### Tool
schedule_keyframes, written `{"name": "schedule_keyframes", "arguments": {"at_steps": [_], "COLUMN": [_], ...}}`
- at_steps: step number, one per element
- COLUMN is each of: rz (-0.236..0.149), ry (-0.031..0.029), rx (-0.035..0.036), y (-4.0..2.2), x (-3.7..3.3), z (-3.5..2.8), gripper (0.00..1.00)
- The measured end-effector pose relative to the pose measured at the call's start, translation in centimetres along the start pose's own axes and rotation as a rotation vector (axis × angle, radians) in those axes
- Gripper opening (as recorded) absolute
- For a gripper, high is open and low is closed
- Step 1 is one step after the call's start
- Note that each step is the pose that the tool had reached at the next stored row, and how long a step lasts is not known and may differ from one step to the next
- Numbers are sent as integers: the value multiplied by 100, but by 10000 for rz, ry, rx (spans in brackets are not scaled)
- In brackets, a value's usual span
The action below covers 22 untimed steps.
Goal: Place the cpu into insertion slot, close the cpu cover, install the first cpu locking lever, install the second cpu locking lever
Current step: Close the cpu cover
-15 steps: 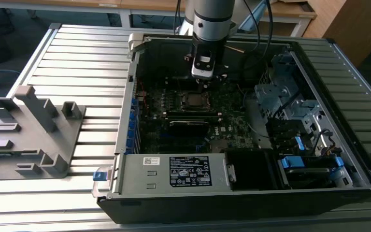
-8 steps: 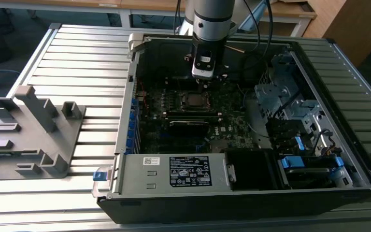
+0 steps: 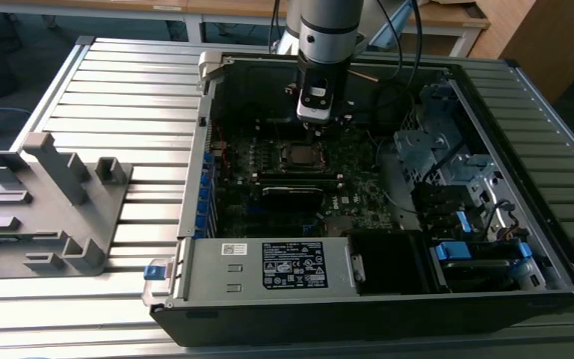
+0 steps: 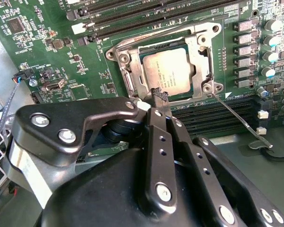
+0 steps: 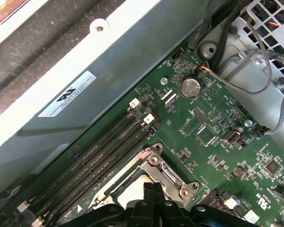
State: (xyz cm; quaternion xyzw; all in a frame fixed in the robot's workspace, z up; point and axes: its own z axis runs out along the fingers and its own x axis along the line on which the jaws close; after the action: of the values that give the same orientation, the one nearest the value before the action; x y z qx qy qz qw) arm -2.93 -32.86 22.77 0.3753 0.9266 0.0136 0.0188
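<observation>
Black gripper's (image 4: 159, 96) closed, empty fingers sit by thin silver square cpu cover (image 4: 200, 54); thin wire locking lever (image 4: 239, 118) looks stiff, springy, so push its hooked end.

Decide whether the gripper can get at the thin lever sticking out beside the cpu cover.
Probably yes: the gripper sits at the cpu cover's edge; the lever lies uncovered nearby.
</observation>
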Motion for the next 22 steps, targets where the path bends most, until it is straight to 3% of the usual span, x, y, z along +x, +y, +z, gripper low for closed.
{"name": "schedule_keyframes", "arguments": {"at_steps": [5,6,22], "rz": [-471,-841,-3654], "ry": [20,34,144], "rx": [-14,-22,-91], "y": [0,0,-1], "x": [0,0,1], "z": [3,5,25], "gripper": [10,10,10]}}
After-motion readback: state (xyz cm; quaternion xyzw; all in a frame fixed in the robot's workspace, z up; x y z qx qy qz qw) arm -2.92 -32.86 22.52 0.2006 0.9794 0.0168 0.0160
